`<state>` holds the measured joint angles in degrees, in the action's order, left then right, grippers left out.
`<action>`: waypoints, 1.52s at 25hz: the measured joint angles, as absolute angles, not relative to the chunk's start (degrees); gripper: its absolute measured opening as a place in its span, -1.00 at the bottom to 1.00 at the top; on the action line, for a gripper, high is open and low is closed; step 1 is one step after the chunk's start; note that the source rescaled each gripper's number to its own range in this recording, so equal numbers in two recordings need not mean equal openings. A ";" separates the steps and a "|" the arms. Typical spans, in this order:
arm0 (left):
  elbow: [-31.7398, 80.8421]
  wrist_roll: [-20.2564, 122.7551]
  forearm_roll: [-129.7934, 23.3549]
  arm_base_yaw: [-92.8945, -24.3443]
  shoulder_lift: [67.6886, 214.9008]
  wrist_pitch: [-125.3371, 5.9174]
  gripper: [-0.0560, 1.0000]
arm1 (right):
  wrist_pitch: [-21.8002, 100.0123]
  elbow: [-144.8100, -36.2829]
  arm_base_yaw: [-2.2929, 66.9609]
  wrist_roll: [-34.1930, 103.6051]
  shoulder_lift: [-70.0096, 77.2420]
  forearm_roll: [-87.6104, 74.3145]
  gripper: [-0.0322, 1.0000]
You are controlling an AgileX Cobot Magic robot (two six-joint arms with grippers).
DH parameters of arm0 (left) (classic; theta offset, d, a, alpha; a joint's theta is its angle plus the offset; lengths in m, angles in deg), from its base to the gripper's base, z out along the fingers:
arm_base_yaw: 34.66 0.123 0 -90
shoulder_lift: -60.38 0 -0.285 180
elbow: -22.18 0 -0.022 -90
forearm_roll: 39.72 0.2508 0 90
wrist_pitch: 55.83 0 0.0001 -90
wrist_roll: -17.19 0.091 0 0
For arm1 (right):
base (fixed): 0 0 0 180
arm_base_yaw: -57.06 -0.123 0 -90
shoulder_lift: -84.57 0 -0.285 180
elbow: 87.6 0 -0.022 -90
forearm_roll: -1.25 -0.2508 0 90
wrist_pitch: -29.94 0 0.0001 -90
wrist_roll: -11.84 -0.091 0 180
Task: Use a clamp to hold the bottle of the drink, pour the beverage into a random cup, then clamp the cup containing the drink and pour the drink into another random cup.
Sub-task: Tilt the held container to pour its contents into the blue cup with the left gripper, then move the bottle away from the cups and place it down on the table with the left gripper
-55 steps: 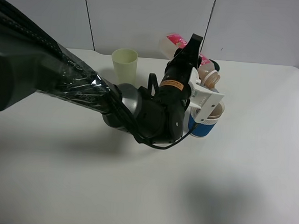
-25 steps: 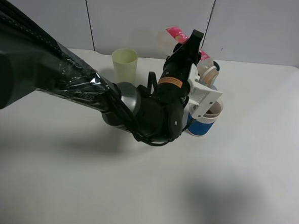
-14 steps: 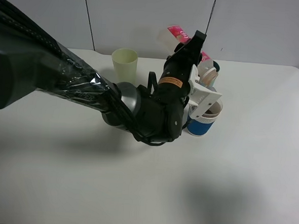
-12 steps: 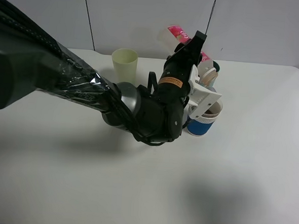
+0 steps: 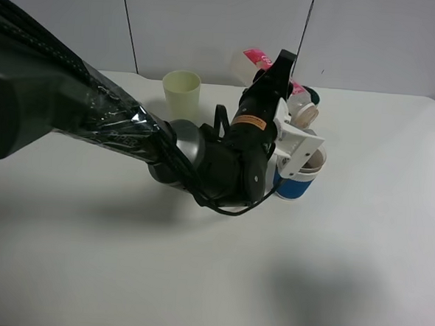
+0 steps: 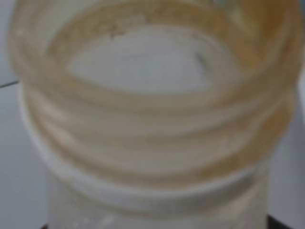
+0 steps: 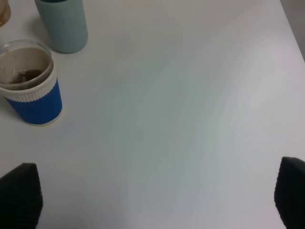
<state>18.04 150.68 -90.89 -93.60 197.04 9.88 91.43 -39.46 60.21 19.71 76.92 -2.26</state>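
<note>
Off-task items: pale green cup [image 5: 181, 92], white table [image 5: 360, 253], panelled wall [image 5: 211, 22].
Cup upright near table's far edge; grey-white wall panels rise just behind that edge.

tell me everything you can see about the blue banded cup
The blue-banded cup is short, clear plastic above, with a white ribbed ring and a wide blue band below. It stands upright on the white table, holding a little brown beverage. Nothing grips it; the teal cup stands close by, apart.
</note>
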 joint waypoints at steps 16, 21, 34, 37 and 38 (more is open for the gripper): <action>16.58 143.02 -100.17 -93.78 191.89 -2.75 -0.84 | 91.43 -39.46 60.21 19.71 76.92 -2.26 0.85; 9.47 142.71 -103.46 -93.78 184.41 -7.80 -0.84 | 91.43 -39.46 60.21 19.71 76.92 -2.26 0.85; -6.49 117.76 -107.23 -93.78 161.12 -17.01 -0.84 | 91.43 -39.46 60.21 19.71 76.92 -2.26 0.85; -10.88 108.52 -105.28 -93.78 156.98 -17.72 -0.84 | 91.43 -39.46 60.21 19.71 76.92 -2.26 0.85; -12.08 105.03 -104.35 -93.78 155.90 -17.78 -0.84 | 91.43 -39.46 60.21 19.71 76.92 -2.26 0.85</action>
<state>-12.08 105.03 -104.35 -93.78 155.90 -17.78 91.43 -39.46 60.21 19.71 76.92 -2.26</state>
